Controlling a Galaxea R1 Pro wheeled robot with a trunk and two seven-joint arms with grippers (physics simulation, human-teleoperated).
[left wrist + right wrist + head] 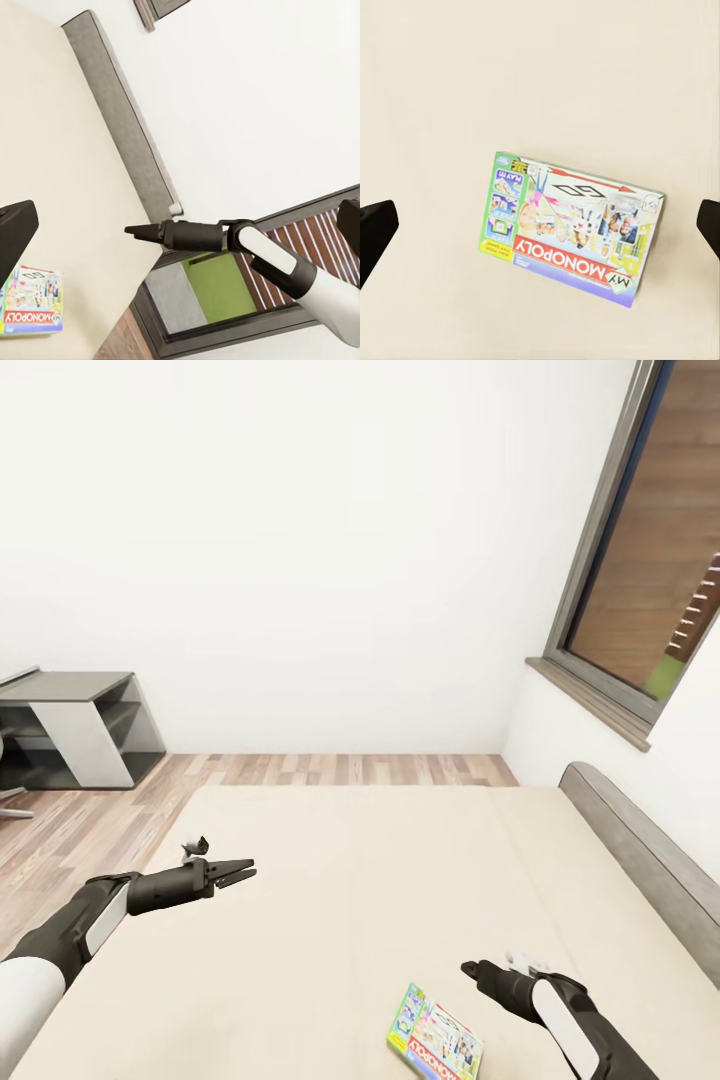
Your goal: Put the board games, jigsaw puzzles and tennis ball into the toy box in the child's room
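Note:
One board game (435, 1045), a flat Monopoly box with a green edge and busy print, lies flat on the beige mattress of the bed (360, 880), close to the near edge. My right gripper (466, 966) hovers open just beyond and to the right of it. The right wrist view looks straight down on the box (574, 225), with its fingertips (375, 229) spread wide to either side. My left gripper (248, 873) is open and empty above the bed's left part, far from the box. The left wrist view catches the box (31, 300) and the right gripper (129, 230).
The grey headboard (640, 860) runs along the bed's right side under a dark-framed window (650, 580). A strip of wood-plank floor (300, 768) lies between the bed and the white wall. A low dark-grey cabinet unit (80, 725) stands at the left.

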